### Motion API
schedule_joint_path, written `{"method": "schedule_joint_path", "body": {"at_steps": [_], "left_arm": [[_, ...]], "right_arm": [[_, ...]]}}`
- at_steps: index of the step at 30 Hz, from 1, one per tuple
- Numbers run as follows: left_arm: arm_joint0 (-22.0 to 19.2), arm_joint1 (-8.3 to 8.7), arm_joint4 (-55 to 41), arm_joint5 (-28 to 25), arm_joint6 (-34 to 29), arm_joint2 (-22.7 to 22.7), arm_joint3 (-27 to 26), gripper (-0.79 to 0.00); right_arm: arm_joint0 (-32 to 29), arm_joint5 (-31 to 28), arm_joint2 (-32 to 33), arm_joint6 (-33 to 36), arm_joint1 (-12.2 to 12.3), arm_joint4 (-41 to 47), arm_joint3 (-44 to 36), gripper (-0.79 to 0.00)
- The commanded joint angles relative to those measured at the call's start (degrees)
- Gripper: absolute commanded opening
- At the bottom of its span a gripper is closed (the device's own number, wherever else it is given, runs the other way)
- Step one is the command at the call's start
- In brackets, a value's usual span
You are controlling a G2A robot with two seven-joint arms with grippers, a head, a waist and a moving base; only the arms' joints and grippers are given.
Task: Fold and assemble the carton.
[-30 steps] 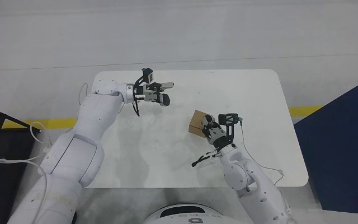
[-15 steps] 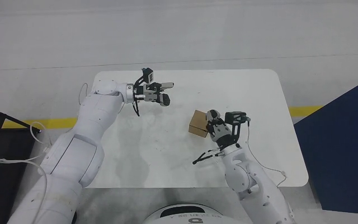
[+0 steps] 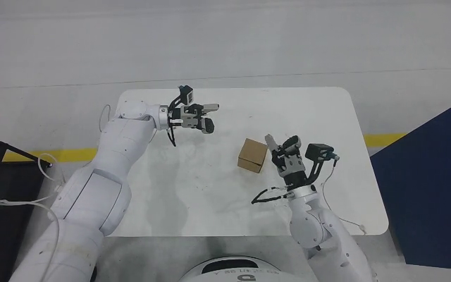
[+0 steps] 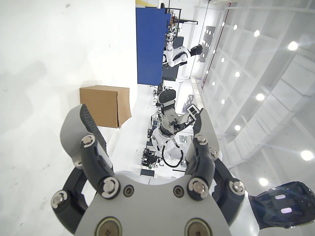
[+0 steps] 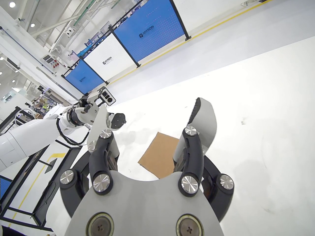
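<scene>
A small brown carton (image 3: 252,155), closed into a box shape, stands on the white table (image 3: 317,106) right of centre. My right gripper (image 3: 282,144) hovers just to its right, open and apart from it. In the right wrist view the carton (image 5: 160,157) lies beyond the open gripper (image 5: 150,110) with nothing between the fingers. My left gripper (image 3: 211,116) hangs open over the table's far-left part, well away from the carton. From the left wrist view the carton (image 4: 104,105) sits past the open, empty gripper (image 4: 140,114).
A black cable (image 3: 266,194) trails from the right arm over the near part of the table. The right arm (image 4: 169,124) stands behind the carton in the left wrist view. A dark blue panel (image 3: 416,190) borders the table's right side.
My right gripper has drawn back from the carton to the right, leaving it standing on the table. The left arm has not moved.
</scene>
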Motion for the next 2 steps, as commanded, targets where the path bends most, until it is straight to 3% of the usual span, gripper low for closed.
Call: {"method": "schedule_joint_path", "body": {"at_steps": [1, 2], "left_arm": [[0.0, 0.0, 0.0, 0.0, 0.0, 0.0, 0.0, 0.0], [0.0, 0.0, 0.0, 0.0, 0.0, 0.0, 0.0, 0.0]], "right_arm": [[0.0, 0.0, 0.0, 0.0, 0.0, 0.0, 0.0, -0.104], [0.0, 0.0, 0.0, 0.0, 0.0, 0.0, 0.0, -0.065]]}}
